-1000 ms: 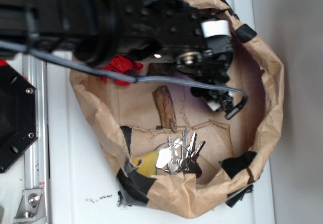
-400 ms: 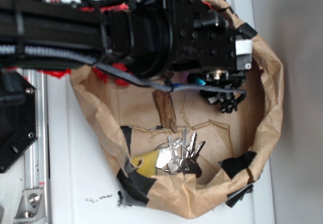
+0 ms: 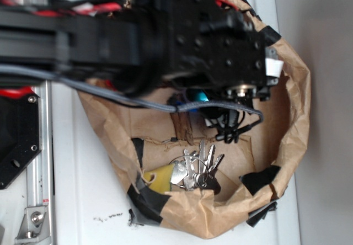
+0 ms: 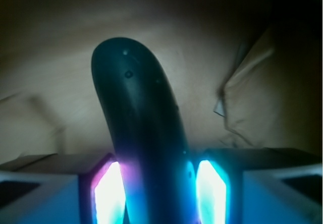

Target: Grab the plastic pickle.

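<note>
In the wrist view the jaws stand close on either side of the pickle (image 4: 144, 148), and its dark green body fills the gap between the two glowing pads (image 4: 211, 191); the gripper (image 4: 159, 193) holds it. The pickle runs up and away from the jaws, slightly curved, its rounded end standing clear over the brown paper floor of the bag (image 4: 262, 108). A crumpled fold of the bag wall rises on the right.

In the exterior view the gripper (image 3: 201, 97) is mostly hidden under the black arm (image 3: 165, 35), which reaches across the top of the bag (image 3: 295, 107); only a blue-green glow shows beneath it, and the pickle itself cannot be made out there. A grey cable (image 3: 110, 93) trails under the arm. Just left of the gripper lies a brown wood piece (image 3: 183, 126), partly covered. Nearer the bag's lower rim sits a bunch of keys (image 3: 197, 168) with a yellow tag (image 3: 161, 177). Black tape (image 3: 149, 198) patches the bag's rim.
</note>
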Controlling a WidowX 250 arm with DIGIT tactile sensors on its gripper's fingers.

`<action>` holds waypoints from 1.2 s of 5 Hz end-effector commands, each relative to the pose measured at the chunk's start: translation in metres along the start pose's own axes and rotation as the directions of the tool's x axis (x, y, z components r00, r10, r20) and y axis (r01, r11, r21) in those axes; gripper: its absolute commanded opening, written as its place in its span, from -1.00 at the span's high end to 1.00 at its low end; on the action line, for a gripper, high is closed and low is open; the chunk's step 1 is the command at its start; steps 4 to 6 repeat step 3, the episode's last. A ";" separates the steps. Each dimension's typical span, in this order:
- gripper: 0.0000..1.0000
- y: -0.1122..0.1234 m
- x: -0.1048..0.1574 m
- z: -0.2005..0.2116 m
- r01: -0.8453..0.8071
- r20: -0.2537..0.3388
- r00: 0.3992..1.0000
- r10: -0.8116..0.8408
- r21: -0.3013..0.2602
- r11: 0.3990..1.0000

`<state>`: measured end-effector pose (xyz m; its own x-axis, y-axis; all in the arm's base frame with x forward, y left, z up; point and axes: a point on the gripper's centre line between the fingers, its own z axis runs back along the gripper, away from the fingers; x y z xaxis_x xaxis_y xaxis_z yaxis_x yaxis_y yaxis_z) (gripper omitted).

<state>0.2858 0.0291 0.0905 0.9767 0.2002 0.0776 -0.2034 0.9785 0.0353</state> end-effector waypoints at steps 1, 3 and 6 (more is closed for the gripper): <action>1.00 0.008 0.001 0.068 0.224 0.141 0.963 -0.228 0.043 0.974; 1.00 0.015 -0.006 0.059 0.281 0.142 0.948 -0.285 0.050 0.958; 1.00 0.015 -0.006 0.059 0.281 0.142 0.948 -0.285 0.050 0.958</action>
